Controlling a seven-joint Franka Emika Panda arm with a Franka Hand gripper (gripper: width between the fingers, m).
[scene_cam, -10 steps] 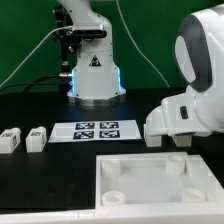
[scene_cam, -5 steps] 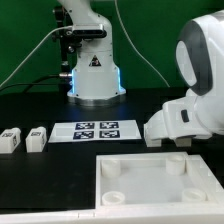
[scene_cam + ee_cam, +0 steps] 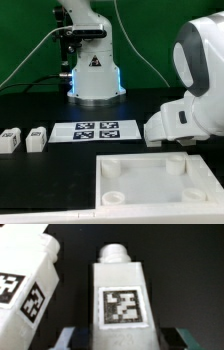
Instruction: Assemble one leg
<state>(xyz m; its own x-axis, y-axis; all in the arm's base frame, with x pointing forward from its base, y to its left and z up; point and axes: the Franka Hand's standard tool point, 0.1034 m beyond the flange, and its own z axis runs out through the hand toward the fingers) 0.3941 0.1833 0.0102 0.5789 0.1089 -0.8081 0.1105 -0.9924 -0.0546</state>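
In the wrist view a white leg [image 3: 122, 286] with a black-and-white tag lies on the black table, its round peg end pointing away from me. My gripper [image 3: 122, 337] is closing on the leg's near end, with a dark finger on each side. A second leg [image 3: 25, 280] lies beside it, apart. In the exterior view my gripper [image 3: 178, 143] is low at the right, behind the tabletop, and the arm's body hides these two legs. Two more legs [image 3: 10, 140] [image 3: 37, 138] stand at the exterior view's left.
The large white square tabletop [image 3: 160, 185] with round corner sockets lies at the front right. The marker board [image 3: 93, 130] lies flat in the middle. The arm's base [image 3: 95, 75] stands at the back, with cables to its left.
The arm has lowered very slightly. Nothing else has moved.
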